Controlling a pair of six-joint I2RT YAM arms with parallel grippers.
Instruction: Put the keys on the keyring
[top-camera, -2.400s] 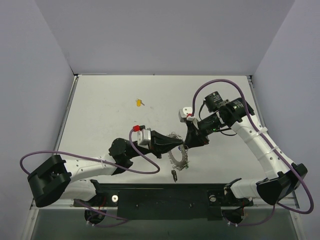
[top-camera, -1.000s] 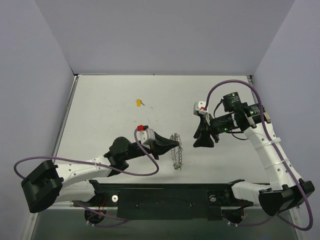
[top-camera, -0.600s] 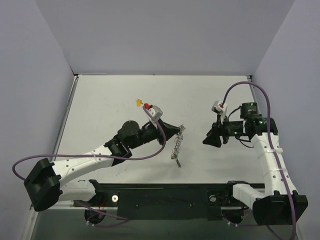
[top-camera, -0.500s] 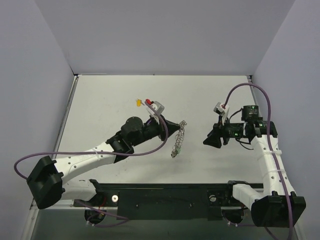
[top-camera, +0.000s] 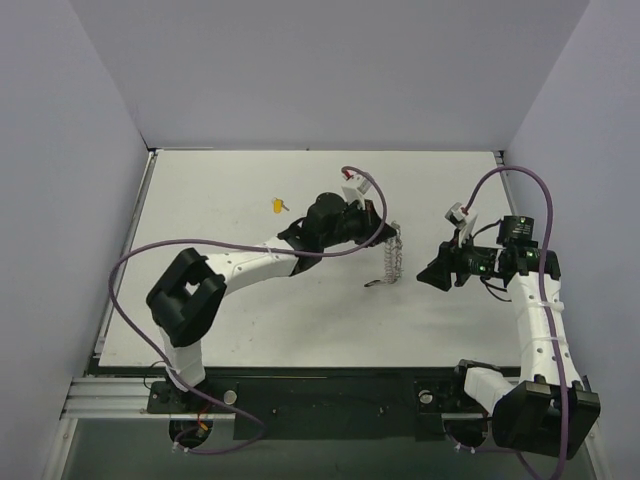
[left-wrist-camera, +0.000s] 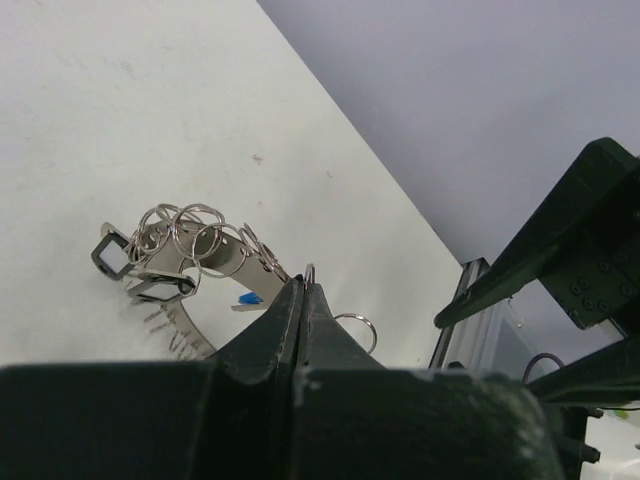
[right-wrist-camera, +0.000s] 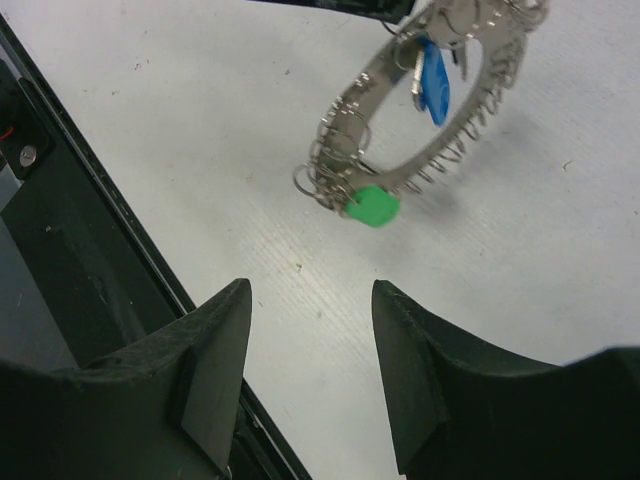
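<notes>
The keyring (top-camera: 392, 258), a silvery toothed band with several small rings, hangs tilted from my left gripper (top-camera: 386, 228) near the table's middle. In the left wrist view my left gripper (left-wrist-camera: 303, 286) is shut on one small ring at the edge of the keyring (left-wrist-camera: 185, 250), and a blue key (left-wrist-camera: 250, 298) shows behind it. The right wrist view shows the keyring (right-wrist-camera: 345, 120) with the blue key (right-wrist-camera: 433, 80) and a green key (right-wrist-camera: 372, 207) hanging on it. My right gripper (right-wrist-camera: 310, 290) is open and holds nothing, a short way right of the ring (top-camera: 432, 274).
A yellow-headed key (top-camera: 277, 206) lies alone on the white table (top-camera: 220, 290) at the far left of centre. The black rail (right-wrist-camera: 60, 250) along the table's near edge shows at the left of the right wrist view. Purple cables loop beside both arms.
My left arm has swung the keyring away from the near edge, up and to the right. My right arm has drawn back to the right, and its jaws have opened a little wider.
</notes>
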